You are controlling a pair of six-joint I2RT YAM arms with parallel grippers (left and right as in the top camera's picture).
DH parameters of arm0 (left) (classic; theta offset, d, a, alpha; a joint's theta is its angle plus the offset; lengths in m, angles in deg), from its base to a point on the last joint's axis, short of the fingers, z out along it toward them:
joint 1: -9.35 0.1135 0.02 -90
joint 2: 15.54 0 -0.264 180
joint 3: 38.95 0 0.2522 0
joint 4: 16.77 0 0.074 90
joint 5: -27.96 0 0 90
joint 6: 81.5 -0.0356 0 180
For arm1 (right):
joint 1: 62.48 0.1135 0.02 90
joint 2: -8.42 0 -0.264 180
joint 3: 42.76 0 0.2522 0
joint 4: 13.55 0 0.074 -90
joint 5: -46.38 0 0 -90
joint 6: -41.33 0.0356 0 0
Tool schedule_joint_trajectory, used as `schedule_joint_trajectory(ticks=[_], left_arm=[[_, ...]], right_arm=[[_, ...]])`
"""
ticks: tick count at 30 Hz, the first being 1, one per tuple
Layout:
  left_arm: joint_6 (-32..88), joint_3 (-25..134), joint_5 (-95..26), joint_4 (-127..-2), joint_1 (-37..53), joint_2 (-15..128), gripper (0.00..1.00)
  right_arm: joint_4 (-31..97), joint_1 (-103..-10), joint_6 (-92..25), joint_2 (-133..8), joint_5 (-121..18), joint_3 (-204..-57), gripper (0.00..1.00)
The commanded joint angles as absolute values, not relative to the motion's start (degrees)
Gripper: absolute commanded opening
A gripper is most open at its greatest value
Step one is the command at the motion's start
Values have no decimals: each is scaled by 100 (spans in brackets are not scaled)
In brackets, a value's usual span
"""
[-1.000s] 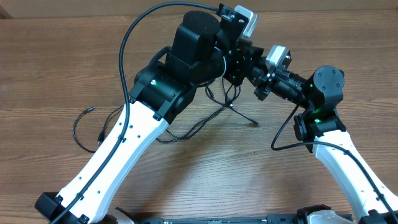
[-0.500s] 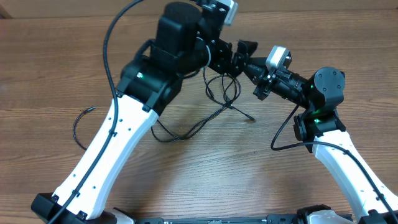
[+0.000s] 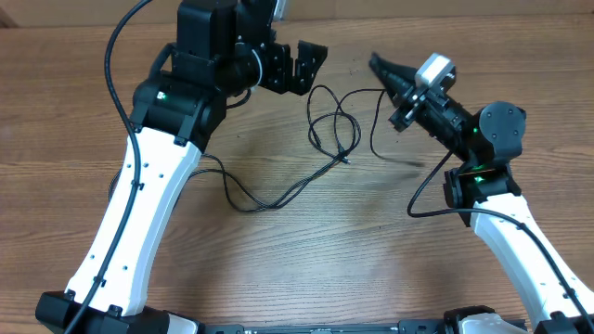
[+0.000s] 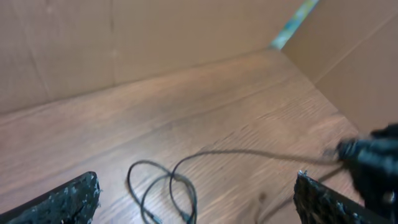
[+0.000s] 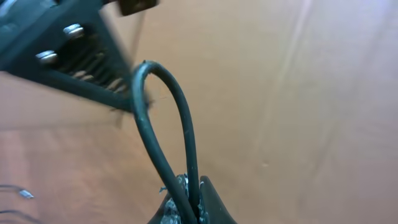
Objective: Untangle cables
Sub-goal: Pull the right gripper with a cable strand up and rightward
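Thin black cables (image 3: pixel 334 116) lie in loose, overlapping loops on the wooden table (image 3: pixel 306 260), between the two arms. One long strand trails away toward the left arm's side. Another rises off the wood to the right gripper (image 3: pixel 380 67), whose jaws are clenched on it.

The right wrist view shows this cord (image 5: pixel 188 134) folded into a narrow hairpin bend, pinched where its two legs meet. The cord looks smooth, round and rubbery. It seems light and limp, yet springy enough to keep its curves, so it will likely slide through a loose grip and spring back into coils.

The best place to take hold is probably a free length beside a crossing, not the crossing itself. The plug ends are too small here to make out clearly.

The left gripper (image 3: pixel 295 67) hovers above the far side of the loops with its jaws fully released, grasping nothing. In its wrist view, the rough dark fingers (image 4: pixel 68 199) frame two small rounded loops (image 4: pixel 171 186) on the table below. A single strand stretches off toward the dark right gripper (image 4: pixel 373 165) at the edge of that view.

The table has a matte brown wood grain. Plain cardboard walls (image 4: pixel 155 37) stand behind it. The arms are white shells with black joints, and thicker black cables run along them.
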State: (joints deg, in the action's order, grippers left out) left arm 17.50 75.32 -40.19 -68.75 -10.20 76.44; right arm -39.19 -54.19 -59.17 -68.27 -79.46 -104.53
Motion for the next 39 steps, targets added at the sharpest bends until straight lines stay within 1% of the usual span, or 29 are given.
schedule_joint_trajectory(ticks=[1,5,10,14,19,22,28,31,34,36,39], left_arm=[[1313,7654,-3980,-7017,-1044,7553,100],[1029,7654,-4000,-7277,-1044,7553,100],[970,7654,-4251,-7635,-1051,7568,100],[972,7652,-4537,-7904,-1051,7629,100],[974,7652,-4618,-8147,-1051,7771,100],[974,7652,-4616,-8315,-1051,7898,100],[974,7652,-4616,-8612,-1051,8169,100],[974,7650,-4614,-8647,-1051,8313,100],[976,7650,-4612,-8654,-1051,8422,100],[976,7650,-4612,-8689,-1051,8471,100],[976,7650,-4616,-8737,-1051,8525,100]], right_arm=[[-4076,-5480,-5598,-6811,-7531,-10556,4],[-4712,-5480,-4866,-6811,-7697,-10556,4],[-6142,-5480,-3911,-6811,-7974,-10556,4],[-7173,-5480,-3316,-6811,-7970,-10556,4],[-8037,-5480,-2713,-6811,-7968,-10556,4],[-8141,-5484,-2702,-6811,-7837,-10556,4],[-8100,-5546,-2691,-6811,-6964,-10558,4],[-8299,-5543,-2315,-6811,-6403,-10558,4],[-8406,-5546,-2350,-6811,-6184,-10558,4],[-8220,-5556,-2424,-6811,-6051,-10558,4],[-7606,-5563,-2894,-6811,-5992,-10558,4]])
